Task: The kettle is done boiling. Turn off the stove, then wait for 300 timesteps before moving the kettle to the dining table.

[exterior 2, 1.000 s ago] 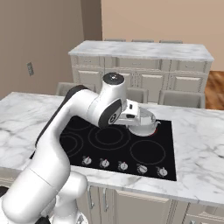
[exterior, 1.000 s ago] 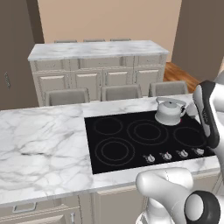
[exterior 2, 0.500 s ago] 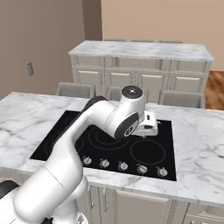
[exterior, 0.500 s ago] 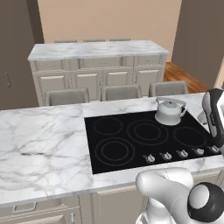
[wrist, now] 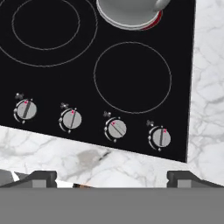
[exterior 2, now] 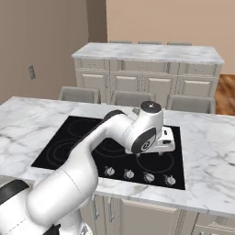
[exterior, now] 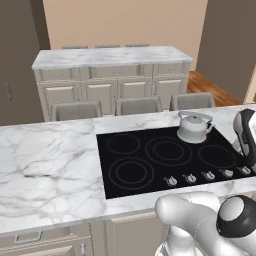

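On the far right burner of the stove [exterior: 170,160] sits the kettle [exterior: 194,128], upright, handle arched over its lid; in the hand view a red rim glows under its base [wrist: 131,12], which suggests that burner is on and explains why the kettle is not to be lifted yet. Along the stove's near edge runs the row of silver knobs. In the hand view the third knob from the left [wrist: 116,128] has its pointer turned aslant, while the rightmost knob [wrist: 160,137] and the two to the left stand close to upright, so the slanted one is probably the control for the lit burner, though that is a judgement.

Above the knob row, over the right side of the cooktop, hangs the gripper [wrist: 111,177], its camera looking down on the knobs, a pose that fits lining up on one before descending. Its two dark finger tips [wrist: 37,177] stand wide apart and hold nothing. Beyond the island, grey chairs [exterior: 138,105] are tucked against its far side, and a marble counter with panelled cabinets [exterior: 112,57] stands farther back.
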You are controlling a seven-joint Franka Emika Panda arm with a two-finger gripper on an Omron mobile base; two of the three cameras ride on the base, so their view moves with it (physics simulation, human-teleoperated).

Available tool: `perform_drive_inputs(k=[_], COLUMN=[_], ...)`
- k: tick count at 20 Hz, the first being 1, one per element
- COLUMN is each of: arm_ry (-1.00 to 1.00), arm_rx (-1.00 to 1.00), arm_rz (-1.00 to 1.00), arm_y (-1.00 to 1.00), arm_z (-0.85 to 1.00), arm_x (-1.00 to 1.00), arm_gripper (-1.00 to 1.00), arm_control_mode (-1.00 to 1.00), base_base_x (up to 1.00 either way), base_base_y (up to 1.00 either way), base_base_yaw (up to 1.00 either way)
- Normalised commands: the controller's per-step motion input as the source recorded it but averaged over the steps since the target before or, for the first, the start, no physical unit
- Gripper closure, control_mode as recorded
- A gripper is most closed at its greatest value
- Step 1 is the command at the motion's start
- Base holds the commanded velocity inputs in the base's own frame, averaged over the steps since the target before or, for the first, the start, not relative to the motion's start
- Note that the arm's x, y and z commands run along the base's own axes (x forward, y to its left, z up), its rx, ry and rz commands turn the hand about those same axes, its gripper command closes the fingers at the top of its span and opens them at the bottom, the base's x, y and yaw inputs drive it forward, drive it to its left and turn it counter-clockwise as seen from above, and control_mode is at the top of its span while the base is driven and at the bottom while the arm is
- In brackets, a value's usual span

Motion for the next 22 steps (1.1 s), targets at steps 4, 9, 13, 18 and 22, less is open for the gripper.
perform_drive_inputs(k=[4, 9, 13, 18, 22], arm_ry=[0.05, 0.02, 0.02, 0.07, 0.08], arm_rx=[-0.03, -0.02, -0.04, -0.05, -0.05], arm_rz=[0.12, 0.16, 0.16, 0.13, 0.11], arm_y=[-0.10, 0.00, 0.00, 0.00, 0.00], arm_z=[-0.34, -0.29, -0.33, -0.37, -0.36], arm_x=[0.02, 0.12, 0.12, 0.17, 0.15], arm_gripper=[-1.00, -1.00, -1.00, -1.00, -1.00], arm_control_mode=[-1.00, -1.00, -1.00, -1.00, -1.00], base_base_x=[0.00, 0.00, 0.00, 0.00, 0.00], base_base_y=[0.00, 0.00, 0.00, 0.00, 0.00], base_base_yaw=[0.00, 0.00, 0.00, 0.00, 0.00])
